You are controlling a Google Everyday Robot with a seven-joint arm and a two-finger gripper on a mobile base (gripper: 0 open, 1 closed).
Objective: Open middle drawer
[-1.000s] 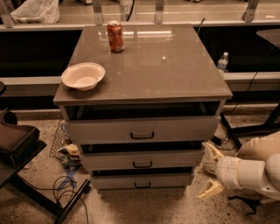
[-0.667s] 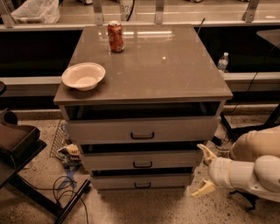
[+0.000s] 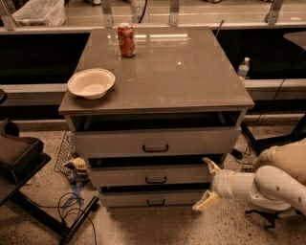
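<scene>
The gripper (image 3: 206, 184) is in the lower right of the frame, at the end of a fat white arm (image 3: 270, 184). Its two fingers (image 3: 210, 166) are spread wide apart, one up and one down. It holds nothing. The top finger is just beside the right end of the middle drawer (image 3: 124, 176), and I cannot tell if it touches. The bottom finger hangs in front of the right end of the bottom drawer (image 3: 129, 198).

There are three grey drawers, one above the other, in the middle of the frame. The top drawer (image 3: 110, 142) has the tallest front. The middle drawer sits right under it, low in the frame, and it has one small black handle (image 3: 156, 180) in the middle of its front. A dark gap shows above each drawer front.

On the table (image 3: 186, 72) there are two things. One red can (image 3: 126, 39) stands upright near the back edge. One white bowl (image 3: 91, 83) sits at the left edge.

One water bottle (image 3: 244, 67) stands behind the table on the right. One white bag (image 3: 38, 12) lies in the upper left corner. Black cables (image 3: 71, 210) lie on the floor at the lower left.
</scene>
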